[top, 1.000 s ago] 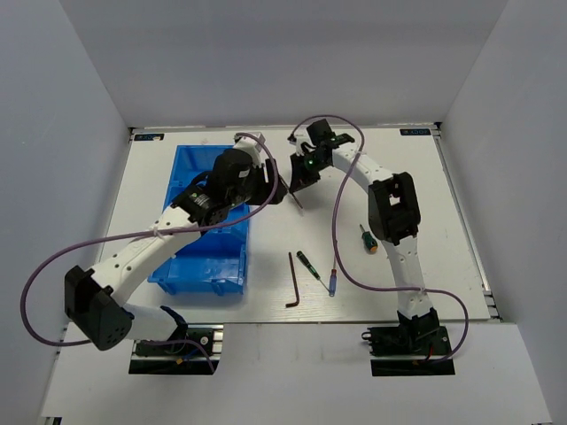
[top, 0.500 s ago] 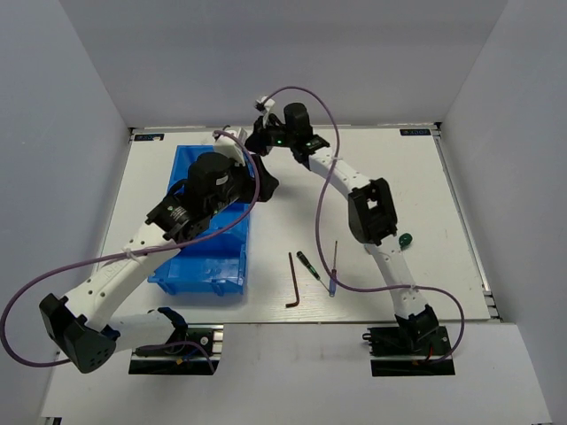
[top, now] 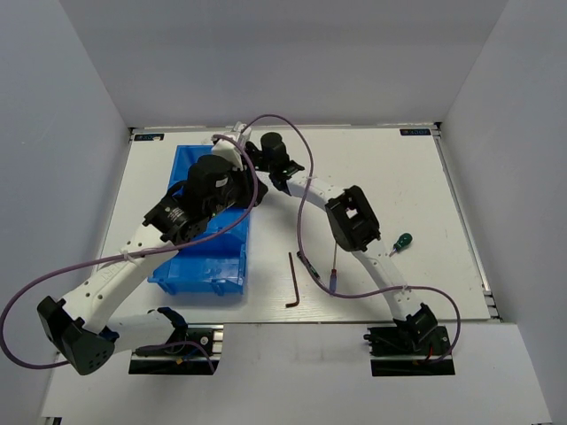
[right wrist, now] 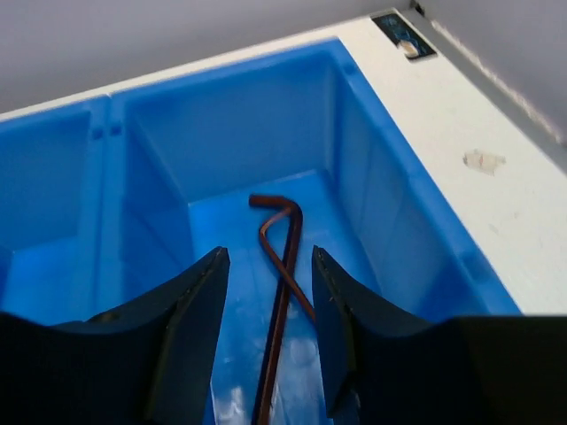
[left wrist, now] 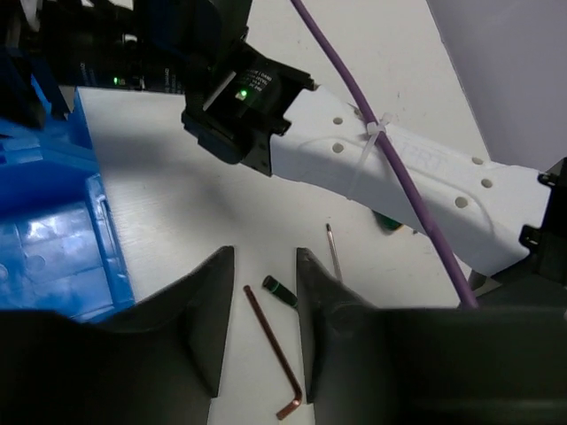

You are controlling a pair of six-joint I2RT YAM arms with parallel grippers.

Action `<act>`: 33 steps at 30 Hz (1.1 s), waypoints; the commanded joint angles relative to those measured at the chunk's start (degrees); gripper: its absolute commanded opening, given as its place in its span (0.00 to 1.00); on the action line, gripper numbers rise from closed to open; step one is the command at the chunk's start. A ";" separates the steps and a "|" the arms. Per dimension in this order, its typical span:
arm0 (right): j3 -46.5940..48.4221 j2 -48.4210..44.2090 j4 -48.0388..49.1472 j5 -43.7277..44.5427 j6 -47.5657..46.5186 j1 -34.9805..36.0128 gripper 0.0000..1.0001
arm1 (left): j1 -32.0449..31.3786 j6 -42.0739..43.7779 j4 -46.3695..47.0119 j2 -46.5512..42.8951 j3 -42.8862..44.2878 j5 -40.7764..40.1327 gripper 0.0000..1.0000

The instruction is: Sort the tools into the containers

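The blue three-compartment bin [top: 190, 266] lies at the left of the table. My right gripper [right wrist: 267, 258] is open and empty above its far compartment [right wrist: 381, 204], where two dark hex keys [right wrist: 282, 266] lie crossed. My left gripper [left wrist: 264, 257] is open and empty, high beside the bin's right wall [left wrist: 53, 221]. Far below it on the table lie a hex key [top: 292, 282], also in the left wrist view [left wrist: 270, 354], and a black-green precision screwdriver [left wrist: 282, 290]. A slim blue-handled screwdriver [top: 332, 276] and a green-handled screwdriver [top: 403, 241] lie further right.
The right arm [top: 350, 217] stretches diagonally across the table's middle, above the loose tools, and its purple cable [top: 306, 230] hangs over them. The left arm [top: 133, 257] lies over the bin's middle and far compartments. White walls close the table in.
The right arm has swung left from the far middle of the table to over the bin's far compartment. The left gripper has drawn back a little. The green-handled screwdriver now in view was hidden by the right arm before.
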 commanded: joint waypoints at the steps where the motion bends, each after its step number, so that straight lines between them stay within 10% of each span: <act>1: -3.51 -6.53 5.06 1.52 1.81 -2.58 0.47 | -0.17 0.37 -0.67 -0.44 1.08 2.81 0.42; 6: -9.58 -16.46 -2.30 5.39 5.26 -7.24 0.00 | -0.17 0.90 -0.14 0.97 -0.58 8.26 0.08; 13: -10.46 -27.88 -52.76 23.41 -4.39 -15.32 0.00 | -3.50 1.96 -12.07 20.26 1.35 16.45 0.11; 17: -13.54 -31.41 -69.16 22.36 -7.31 -21.29 0.32 | -6.93 -2.44 -16.12 30.12 4.41 15.92 0.36; 24: -42.62 -48.09 -62.80 19.90 -2.92 -28.16 0.32 | -13.26 -10.69 -19.92 37.36 6.89 14.61 0.64; 33: -52.21 -54.61 -62.44 16.04 0.51 -30.01 0.30 | -17.75 -18.07 -17.09 39.99 5.47 7.96 0.63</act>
